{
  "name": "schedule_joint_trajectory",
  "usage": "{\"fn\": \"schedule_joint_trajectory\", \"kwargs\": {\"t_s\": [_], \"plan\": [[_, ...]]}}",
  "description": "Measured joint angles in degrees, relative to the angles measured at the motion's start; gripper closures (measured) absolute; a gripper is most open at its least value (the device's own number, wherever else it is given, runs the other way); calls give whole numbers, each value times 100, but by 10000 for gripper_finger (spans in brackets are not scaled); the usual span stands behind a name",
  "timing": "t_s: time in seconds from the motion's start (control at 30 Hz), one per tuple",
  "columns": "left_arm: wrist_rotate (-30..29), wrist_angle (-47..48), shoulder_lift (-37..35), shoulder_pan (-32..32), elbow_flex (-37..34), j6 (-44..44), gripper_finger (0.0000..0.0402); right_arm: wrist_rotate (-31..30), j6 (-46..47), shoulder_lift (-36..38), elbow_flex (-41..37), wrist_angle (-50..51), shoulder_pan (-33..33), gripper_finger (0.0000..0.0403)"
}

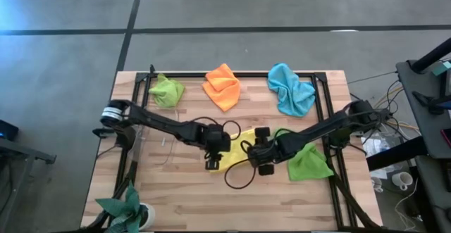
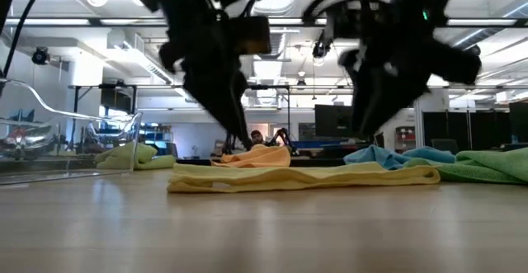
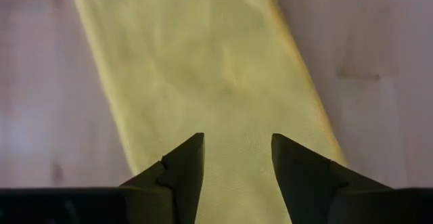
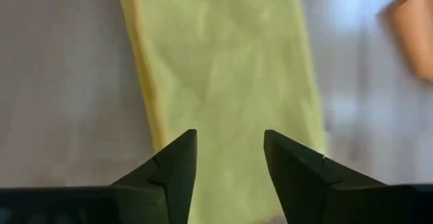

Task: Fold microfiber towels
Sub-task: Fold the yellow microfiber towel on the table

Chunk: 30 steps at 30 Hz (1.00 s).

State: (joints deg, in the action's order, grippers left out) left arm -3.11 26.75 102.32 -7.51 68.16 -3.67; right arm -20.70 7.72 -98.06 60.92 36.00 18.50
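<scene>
- My left gripper (image 1: pixel 213 164) hangs over the middle of the wooden table (image 1: pixel 183 198), right at the left end of the yellow towel (image 1: pixel 236 155).
- In the left wrist view its two dark fingers (image 3: pixel 183 176) stand spread with a clear gap between them, and yellow cloth (image 3: pixel 223 88) fills that gap; nothing is pinched between them.
- My right gripper (image 1: pixel 262 168) sits just beside it at the towel's right end, so both arms meet over the same cloth.
- The right wrist view shows the same: fingers (image 4: pixel 298 173) parted, yellow fabric (image 4: pixel 223 68) showing in the gap between the tips, no grip on it.
- From the low view the yellow towel (image 2: pixel 305 176) lies flat on the tabletop as a long folded strip, with both arms coming down onto it from above; whether the fingertips actually touch the cloth I cannot tell.
- The darker green towel (image 1: pixel 307 162) lies crumpled just to the right of my right gripper, under that arm.
- Along the far edge sit the lime green towel (image 1: pixel 166 90), the orange towel (image 1: pixel 223 86) and the light blue towel (image 1: pixel 291 89), each bunched and apart from one another.
- A green plant (image 1: pixel 125 206) stands at the near left corner, well apart from the yellow towel.
</scene>
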Motion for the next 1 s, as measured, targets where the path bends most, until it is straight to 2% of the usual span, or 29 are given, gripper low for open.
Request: {"fn": "schedule_joint_trajectory", "kwargs": {"t_s": [0.27,0.43,0.5,0.57,0.63,0.73,0.83,0.93,1.0], "plan": [[-19,-8,249,-3,-405,-205,244,427,149,-375,-418,-347,0,234],[766,-24,249,-10,-492,-358,244,923,-282,-412,-398,-305,-11,234],[881,10,229,-38,-469,-541,244,1012,-536,-346,-280,59,-4,234],[894,89,140,-107,-412,-676,244,942,-612,-210,-65,597,6,234],[896,76,-15,-187,-343,-656,244,676,-553,68,220,715,5,234],[874,-246,-287,-253,-315,-427,244,343,51,484,396,829,-86,234],[556,-872,-369,-247,-451,6,244,325,779,712,364,818,-220,234],[146,-1282,-368,-221,-730,356,244,195,905,817,170,778,-249,239],[99,-1557,-311,-210,-958,425,244,180,921,729,-48,661,-228,243]]}}
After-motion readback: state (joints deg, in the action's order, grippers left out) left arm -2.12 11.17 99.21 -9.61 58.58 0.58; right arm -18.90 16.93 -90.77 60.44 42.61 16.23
